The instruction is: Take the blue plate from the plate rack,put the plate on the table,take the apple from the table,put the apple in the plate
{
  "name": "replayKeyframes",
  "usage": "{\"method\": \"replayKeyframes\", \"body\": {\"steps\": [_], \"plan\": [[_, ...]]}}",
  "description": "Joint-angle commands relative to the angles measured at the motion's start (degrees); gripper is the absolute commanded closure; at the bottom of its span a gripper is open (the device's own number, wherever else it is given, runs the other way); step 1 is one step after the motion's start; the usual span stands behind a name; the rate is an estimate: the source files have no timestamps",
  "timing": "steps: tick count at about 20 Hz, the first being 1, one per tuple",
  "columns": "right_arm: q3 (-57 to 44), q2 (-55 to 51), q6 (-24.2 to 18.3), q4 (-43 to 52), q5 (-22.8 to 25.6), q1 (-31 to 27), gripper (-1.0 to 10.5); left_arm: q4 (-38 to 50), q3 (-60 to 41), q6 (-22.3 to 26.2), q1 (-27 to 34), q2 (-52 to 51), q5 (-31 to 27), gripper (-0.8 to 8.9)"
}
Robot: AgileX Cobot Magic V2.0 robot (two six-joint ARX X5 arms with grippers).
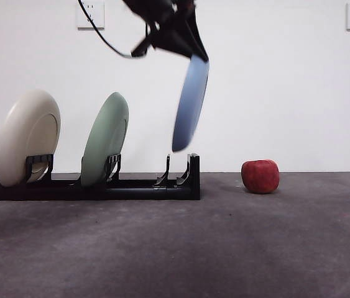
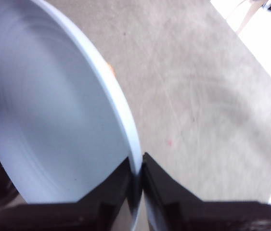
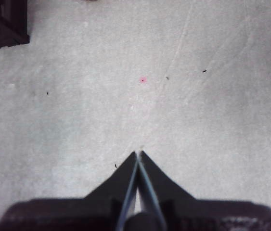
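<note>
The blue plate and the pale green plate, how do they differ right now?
The blue plate hangs in the air above the plate rack, pinched at its rim by the left claw; the pale green plate stands in a rack slot. The blue one hangs almost vertical; the green one leans more. Both are round, shallow and seen nearly edge-on.

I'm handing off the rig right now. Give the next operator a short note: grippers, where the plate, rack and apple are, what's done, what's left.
Left gripper: shut on the blue plate by its rim, holding it in the air above the right end of the plate rack.
Right gripper: shut, empty, over the bare table.
Apple: on the table, right of the rack.
Done: plate is out of the rack.
Left: set the plate on the table, pick up the apple, put it in the plate.
</note>
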Motion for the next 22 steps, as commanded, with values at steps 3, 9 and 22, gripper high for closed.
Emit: {"method": "replayKeyframes", "body": {"steps": [3, 9, 22], "plan": [[0.15, 0.02, -0.42, 0.44, 0.07, 0.02, 9.5, -9.46, 0.46, 6.12, -2.43, -6.51, -3.8, 8.22], [0.15, 0.02, -0.42, 0.59, 0.04, 0.02, 9.5, -24.22, 0.11, 13.4, -9.75, -10.84, -11.89, 8.22], [0.04, 0.04, -0.35, 1.44, 0.04, 0.02, 9.5, -18.93, -26.97, 7.34, -27.61, -17.88, -36.81, 8.22]]}}
